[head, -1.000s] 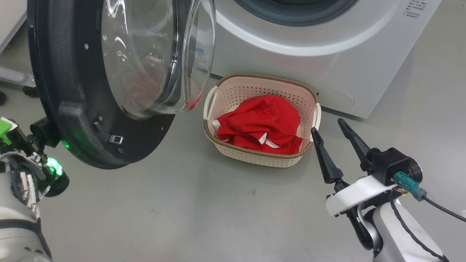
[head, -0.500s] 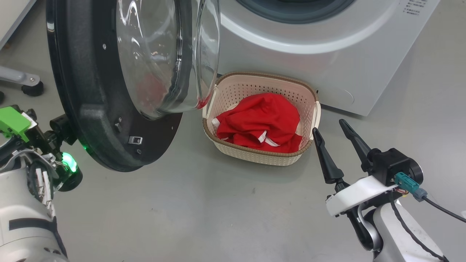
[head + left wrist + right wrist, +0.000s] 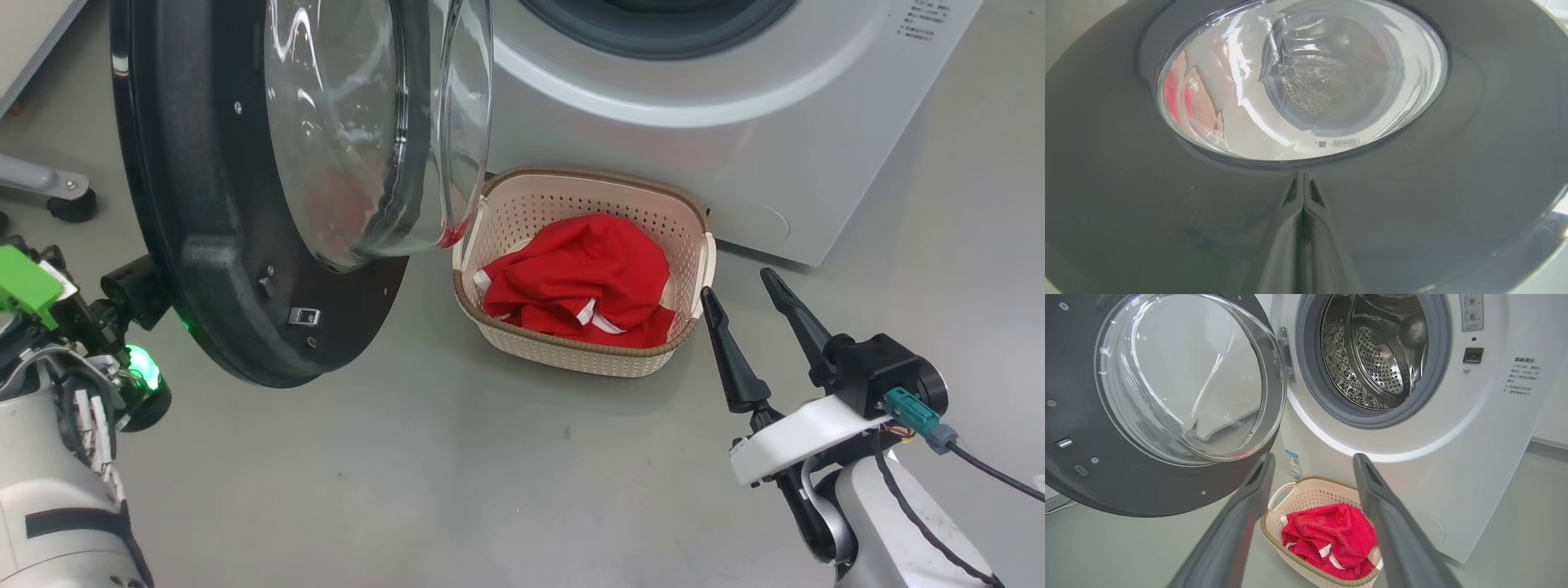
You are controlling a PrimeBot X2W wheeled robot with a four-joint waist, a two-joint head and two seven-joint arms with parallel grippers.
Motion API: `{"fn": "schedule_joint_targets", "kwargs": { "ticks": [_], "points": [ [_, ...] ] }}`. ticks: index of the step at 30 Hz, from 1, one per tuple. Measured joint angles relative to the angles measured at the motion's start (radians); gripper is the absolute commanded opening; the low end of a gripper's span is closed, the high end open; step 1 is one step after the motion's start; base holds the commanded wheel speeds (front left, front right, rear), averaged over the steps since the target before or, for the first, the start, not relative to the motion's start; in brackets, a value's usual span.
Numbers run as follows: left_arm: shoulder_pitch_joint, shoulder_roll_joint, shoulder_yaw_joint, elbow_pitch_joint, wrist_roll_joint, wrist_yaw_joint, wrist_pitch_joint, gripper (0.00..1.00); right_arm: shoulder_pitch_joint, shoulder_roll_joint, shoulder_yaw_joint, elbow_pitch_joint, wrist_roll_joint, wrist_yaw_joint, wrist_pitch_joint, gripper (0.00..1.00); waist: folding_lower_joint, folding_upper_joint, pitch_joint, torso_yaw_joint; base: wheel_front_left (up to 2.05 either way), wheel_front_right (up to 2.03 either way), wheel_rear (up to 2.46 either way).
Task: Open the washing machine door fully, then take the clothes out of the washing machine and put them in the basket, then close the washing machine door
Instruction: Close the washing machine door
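The clothes (image 3: 588,278) lie heaped in the basket (image 3: 571,347) at mid frame in the head view, on the floor just before the washer (image 3: 653,163); the drum (image 3: 1380,363) looks bare in the right wrist view, so the step in hand is judged to be shutting the door (image 3: 204,269). The door stands part open at the upper left of the head view, its glass bowl overhanging the basket's left handle. The left hand (image 3: 1302,204) is pressed together, holding nothing; in its wrist view the tips look to rest on the door's glossy outer face, just below the glass. The right hand (image 3: 736,283) is spread and empty at the lower right, just beside the basket's right end.

To do it well: push on the black rim, not the glass; let the tips follow the door's arc about the hinge, lest they slide off the slick face; go slowly past the basket, since the bowl may brush its rim; hold the right hand back from the opening; press on until the latch (image 3: 304,315) is likely seated.
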Motion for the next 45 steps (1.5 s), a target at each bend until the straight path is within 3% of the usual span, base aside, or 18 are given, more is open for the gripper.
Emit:
{"fn": "schedule_joint_targets", "kwargs": {
  "ticks": [10, 24, 35, 45],
  "points": [
    [0.114, 0.003, -0.129, -0.230, 0.200, -0.001, -0.182, 0.00, 0.007, 0.011, -0.002, 0.011, 0.008, 0.000, -0.006, 1.00, 0.0000, 0.0000, -0.024, 0.003, 0.00, 0.00, 0.00],
    [0.331, 0.117, -0.348, -0.546, 0.434, -0.001, -0.524, 0.00, 0.009, 0.024, -0.001, 0.016, 0.009, 0.000, -0.011, 1.00, 0.0000, 0.0000, -0.031, -0.003, 0.00, 0.00, 0.00],
    [0.447, 0.164, -0.444, -0.670, 0.521, -0.001, -0.811, 0.00, 0.009, 0.025, -0.003, 0.024, 0.009, 0.000, -0.018, 1.00, 0.0000, 0.0000, -0.038, -0.010, 0.00, 0.00, 0.00],
    [0.579, 0.196, -0.562, -0.687, 0.622, -0.001, -1.008, 0.00, 0.010, 0.026, -0.002, 0.030, 0.009, 0.000, -0.018, 1.00, 0.0000, 0.0000, -0.049, -0.014, 0.00, 0.00, 0.00]
  ]
}}
